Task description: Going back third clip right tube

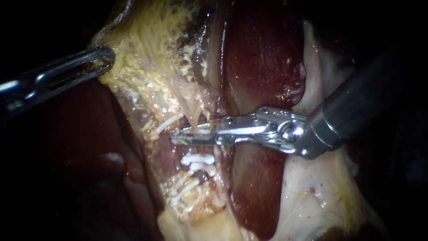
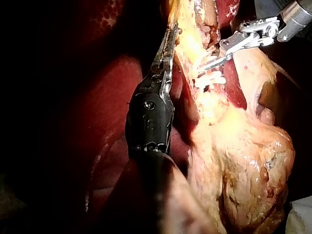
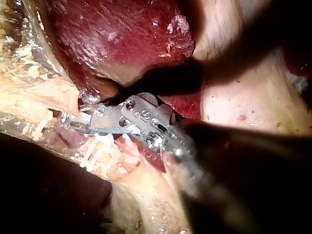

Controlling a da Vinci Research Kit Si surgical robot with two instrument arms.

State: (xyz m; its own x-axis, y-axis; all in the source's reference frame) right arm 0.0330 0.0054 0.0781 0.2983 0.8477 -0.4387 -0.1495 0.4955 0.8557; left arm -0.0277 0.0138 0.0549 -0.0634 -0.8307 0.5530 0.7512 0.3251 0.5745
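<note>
My right instrument (image 1: 178, 136) comes in from the right and reaches across the dark red liver (image 1: 263, 58). Its jaws are slightly apart and straddle the thin pink right tube (image 1: 194, 118), with a bit of white showing between them. Two white clips (image 1: 198, 158) sit on the same tube just below the jaws. Further left, thinner white clips (image 1: 167, 123) cross a second tube. My left instrument (image 1: 104, 58) is at the upper left, its jaws shut on the edge of the yellowish gallbladder tissue (image 1: 147, 58). The left wrist view shows those jaws (image 2: 170, 34) lying along that tissue.
Pale fatty tissue (image 1: 307, 196) lies under the right instrument's shaft. Dark red liver lies beside the left instrument's shaft. Dark liver (image 1: 67, 147) fills the lower left. More white clips (image 1: 183, 188) lie lower on the dissected strip.
</note>
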